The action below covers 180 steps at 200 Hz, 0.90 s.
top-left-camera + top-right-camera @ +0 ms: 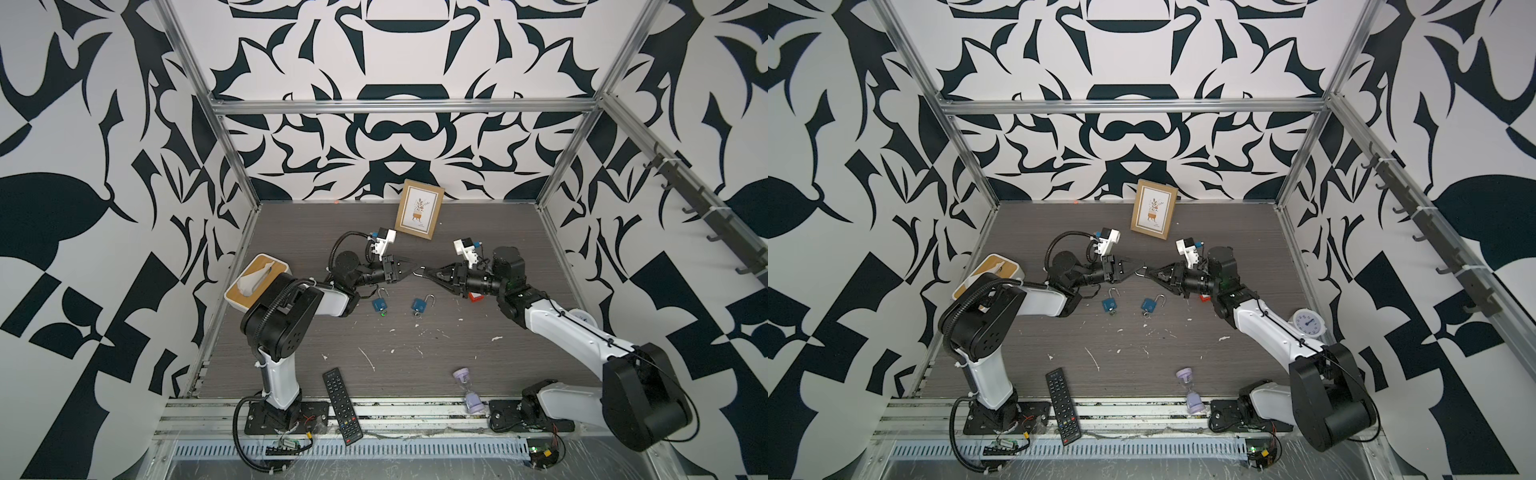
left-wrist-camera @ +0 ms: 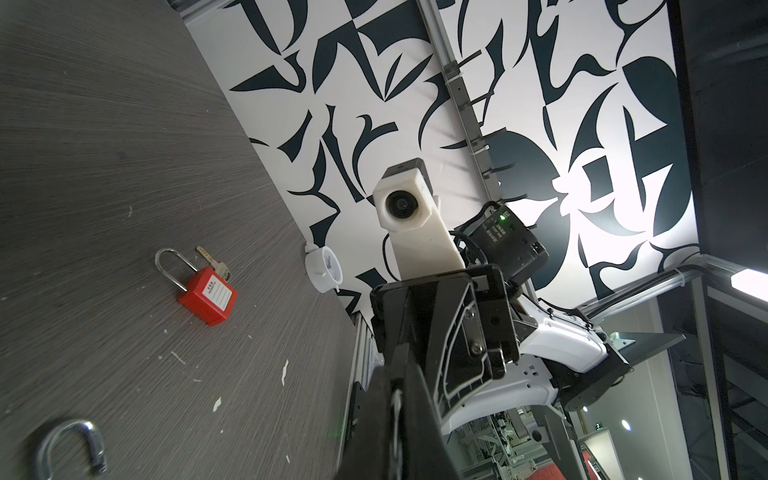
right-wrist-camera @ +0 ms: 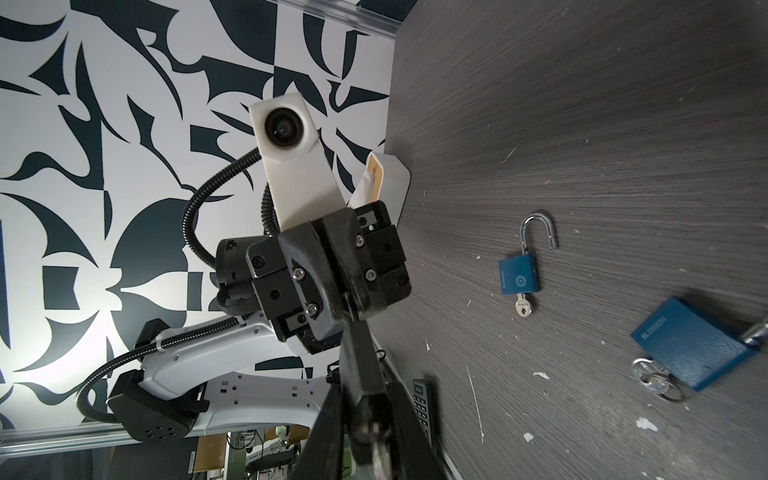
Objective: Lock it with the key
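Silvery piece (image 1: 421,270), unidentifiably small, sits pinched in closed left hand (image 1: 414,269), next to right hand (image 1: 429,272).

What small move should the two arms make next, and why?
Probably ease the shut left jaws a touch toward the right jaws. Their tips nearly meet, with a small metal piece between them, seemingly gripped by the left.

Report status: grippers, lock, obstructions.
Left gripper shut, tip-to-tip with right gripper midair; small metal piece between, grip unclear. Blue padlocks on table, shackles open, keys in. Nothing blocking.
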Tool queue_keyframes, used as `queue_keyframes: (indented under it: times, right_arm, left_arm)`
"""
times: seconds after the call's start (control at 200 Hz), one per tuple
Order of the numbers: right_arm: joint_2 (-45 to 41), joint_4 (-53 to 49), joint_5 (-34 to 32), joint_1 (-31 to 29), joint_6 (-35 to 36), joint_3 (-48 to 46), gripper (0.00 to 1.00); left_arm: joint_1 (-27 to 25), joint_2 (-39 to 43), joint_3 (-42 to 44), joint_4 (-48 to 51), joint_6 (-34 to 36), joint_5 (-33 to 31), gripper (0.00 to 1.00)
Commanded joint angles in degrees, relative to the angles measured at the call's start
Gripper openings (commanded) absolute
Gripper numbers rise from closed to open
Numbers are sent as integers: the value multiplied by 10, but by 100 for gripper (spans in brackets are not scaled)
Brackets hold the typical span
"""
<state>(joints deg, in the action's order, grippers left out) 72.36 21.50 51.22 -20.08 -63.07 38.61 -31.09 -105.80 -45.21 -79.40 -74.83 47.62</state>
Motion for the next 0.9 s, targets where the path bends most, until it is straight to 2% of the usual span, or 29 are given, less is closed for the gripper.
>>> queue_keyframes:
  times: [0.0,0.765,0.895]
  right_arm:
    - [-4,61,15,-2,-6,3,20]
    - [26,133,15,-2,-37,11,20]
    - [29,147,14,-3,-44,9,26]
  left_arm:
    - [2,-2,-13,-9,0,2,0]
    - [0,-10,-17,-23,-13,8,0]
    - [0,-12,-18,-23,-15,11,0]
